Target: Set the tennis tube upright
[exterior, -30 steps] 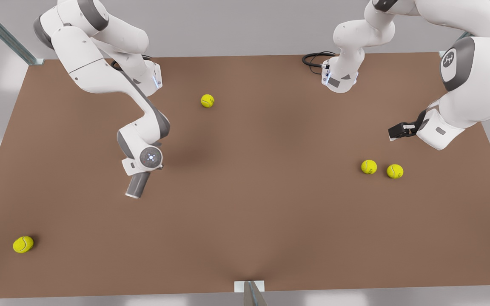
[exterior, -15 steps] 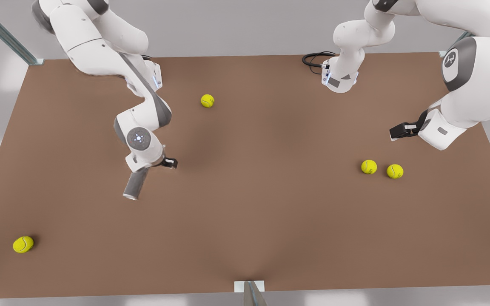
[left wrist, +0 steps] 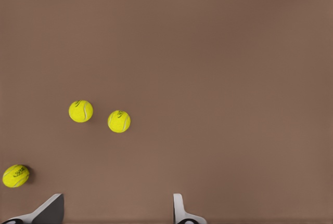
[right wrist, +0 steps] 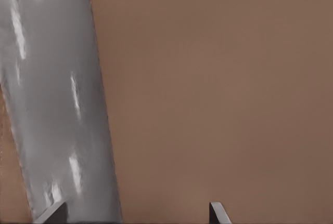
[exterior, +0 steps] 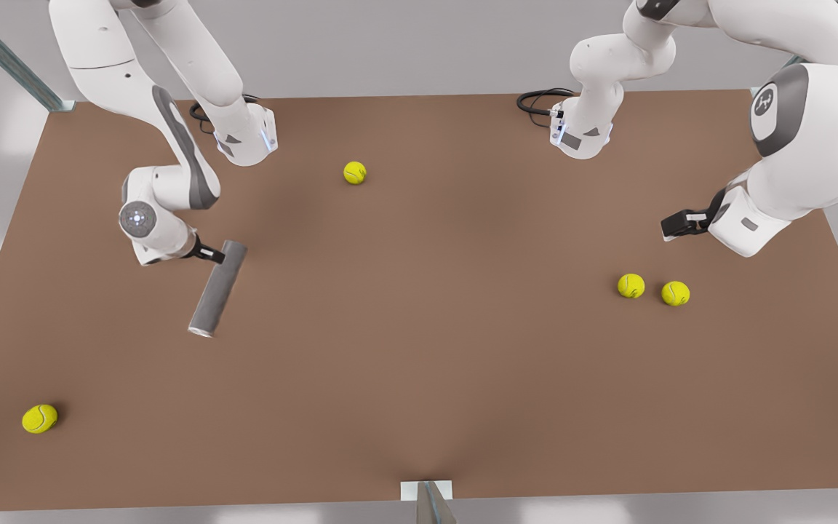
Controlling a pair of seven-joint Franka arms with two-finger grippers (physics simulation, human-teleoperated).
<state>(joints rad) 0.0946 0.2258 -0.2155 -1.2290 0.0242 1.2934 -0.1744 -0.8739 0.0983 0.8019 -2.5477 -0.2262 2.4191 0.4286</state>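
Right pincer (exterior: pixel 221 254), fingers spread beside the tennis tube (exterior: pixel 217 289), has released it near the bench's (exterior: pixel 419 349) left edge; we judge it toppled; left pincer (exterior: pixel 670 225) waits, spread.

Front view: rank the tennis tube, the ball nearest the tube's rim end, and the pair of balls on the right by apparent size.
1. tennis tube, clearly largest.
2. near-corner ball, slightly bigger-looking, probably only because it is nearer the camera.
3. paired balls and, alike.

No legible text, label, brand name or number appears on any surface. The tennis balls (exterior: pixel 631 285) carry dark marks too small to read
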